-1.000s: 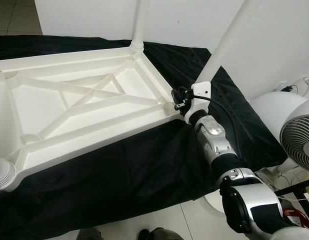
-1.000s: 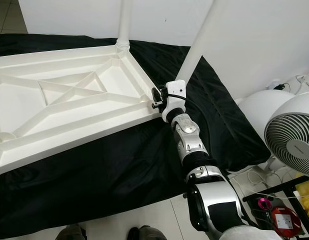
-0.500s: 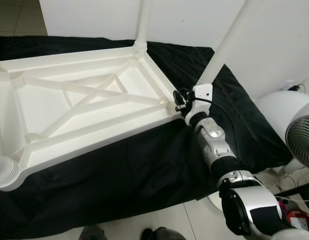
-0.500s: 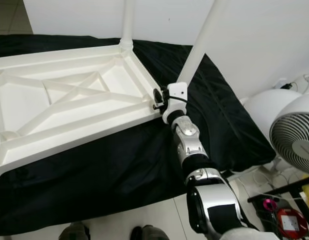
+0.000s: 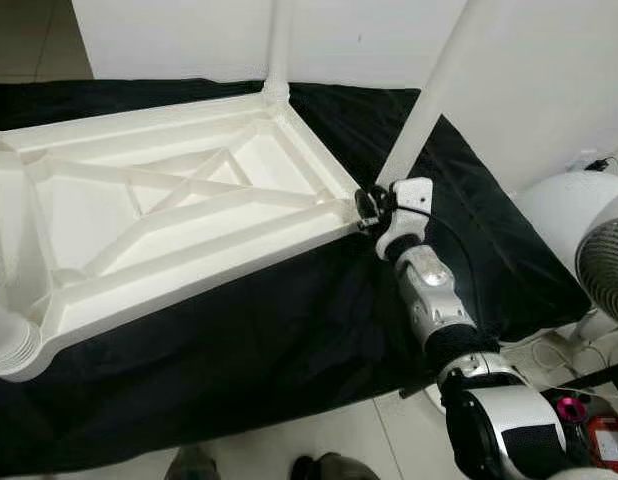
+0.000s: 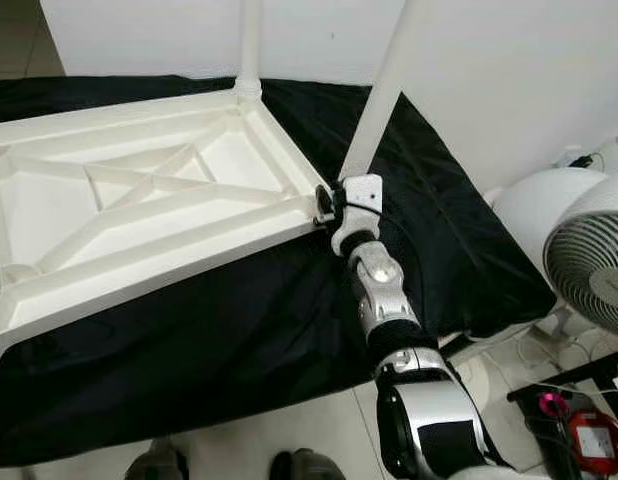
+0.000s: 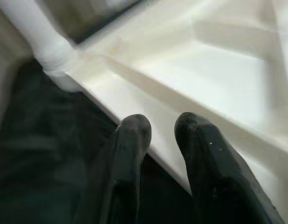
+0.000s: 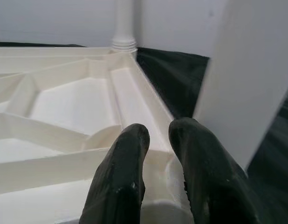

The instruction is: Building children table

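The white plastic table (image 5: 189,268) lies upside down on a black cloth (image 5: 249,360), its ribbed underside facing up. One white leg (image 5: 279,50) stands in the far corner socket. Another leg (image 5: 429,90) leans steeply at the near right corner. My right gripper (image 5: 367,205) sits at that corner, slightly open, with nothing between its fingers; in the right wrist view the tilted leg (image 8: 246,79) passes beside the fingers (image 8: 120,182). My left gripper (image 7: 162,126) hovers slightly open over the table's rim (image 7: 218,126), close to a leg (image 7: 37,37) seated in its corner.
A third leg end (image 5: 9,345) shows at the near left corner. A white wall rises behind the cloth. To the right stand a fan (image 6: 594,270), a round white object (image 5: 569,215), cables and a red item (image 6: 594,440) on the tiled floor.
The head camera has shifted, so the whole scene has slid a little. My right gripper stays at the near right corner beside the tilted leg.
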`<state>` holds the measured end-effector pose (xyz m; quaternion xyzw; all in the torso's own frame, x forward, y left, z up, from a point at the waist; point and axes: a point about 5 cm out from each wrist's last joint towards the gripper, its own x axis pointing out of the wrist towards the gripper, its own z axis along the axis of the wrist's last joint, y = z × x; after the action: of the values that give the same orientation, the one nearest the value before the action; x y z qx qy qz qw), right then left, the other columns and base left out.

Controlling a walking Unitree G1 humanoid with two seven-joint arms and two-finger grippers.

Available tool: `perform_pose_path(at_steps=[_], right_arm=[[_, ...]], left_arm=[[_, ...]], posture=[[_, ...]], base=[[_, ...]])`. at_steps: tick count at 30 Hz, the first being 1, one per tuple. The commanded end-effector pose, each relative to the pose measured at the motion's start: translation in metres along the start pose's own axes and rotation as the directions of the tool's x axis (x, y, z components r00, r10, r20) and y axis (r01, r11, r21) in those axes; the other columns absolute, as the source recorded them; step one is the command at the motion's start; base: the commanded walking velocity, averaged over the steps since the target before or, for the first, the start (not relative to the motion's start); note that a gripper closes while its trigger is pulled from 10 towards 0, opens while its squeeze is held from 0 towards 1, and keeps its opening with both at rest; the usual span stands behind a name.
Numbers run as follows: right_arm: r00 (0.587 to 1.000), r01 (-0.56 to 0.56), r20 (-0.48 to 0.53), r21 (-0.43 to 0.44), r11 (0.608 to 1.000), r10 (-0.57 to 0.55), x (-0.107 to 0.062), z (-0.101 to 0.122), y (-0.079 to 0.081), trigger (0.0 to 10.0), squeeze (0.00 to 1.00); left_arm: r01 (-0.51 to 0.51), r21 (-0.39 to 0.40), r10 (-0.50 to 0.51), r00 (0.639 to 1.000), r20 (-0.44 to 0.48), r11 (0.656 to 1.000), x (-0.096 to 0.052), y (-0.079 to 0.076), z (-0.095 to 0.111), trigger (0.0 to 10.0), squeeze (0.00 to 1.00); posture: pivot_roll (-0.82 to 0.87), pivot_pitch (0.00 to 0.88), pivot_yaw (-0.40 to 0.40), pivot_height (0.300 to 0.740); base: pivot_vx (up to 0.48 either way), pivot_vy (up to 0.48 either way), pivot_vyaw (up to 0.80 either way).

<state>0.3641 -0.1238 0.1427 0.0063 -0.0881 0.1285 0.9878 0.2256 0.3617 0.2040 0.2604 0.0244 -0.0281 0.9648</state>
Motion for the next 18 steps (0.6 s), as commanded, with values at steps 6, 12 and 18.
perform_pose_path(at_steps=[6, 12, 18], right_arm=[[0.997, 0.044, -0.058, -0.031, 0.999, -0.045, -0.01, -0.014, 0.002, 10.0, 0.0], [0.995, 0.063, -0.075, -0.038, 0.997, -0.065, -0.015, -0.02, 0.004, 10.0, 0.0], [0.986, 0.14, -0.091, -0.014, 0.99, -0.141, -0.018, -0.022, -0.005, 10.0, 0.0]], left_arm=[[0.011, -0.042, -0.008, 0.997, 0.077, 0.999, 0.026, -0.021, 0.008, 10.0, 0.0], [0.126, -0.079, -0.114, 0.983, 0.144, 0.989, 0.033, -0.038, 0.015, 10.0, 0.0], [0.209, -0.107, -0.187, 0.965, 0.186, 0.972, 0.033, -0.067, 0.024, 10.0, 0.0]], posture=[[0.09, 0.07, -0.067, 0.74], [0.09, 0.07, -0.063, 0.74], [0.1, 0.076, -0.056, 0.74]], base=[[0.0, 0.0, 0.0], [0.0, 0.0, 0.0], [0.0, 0.0, 0.0]])
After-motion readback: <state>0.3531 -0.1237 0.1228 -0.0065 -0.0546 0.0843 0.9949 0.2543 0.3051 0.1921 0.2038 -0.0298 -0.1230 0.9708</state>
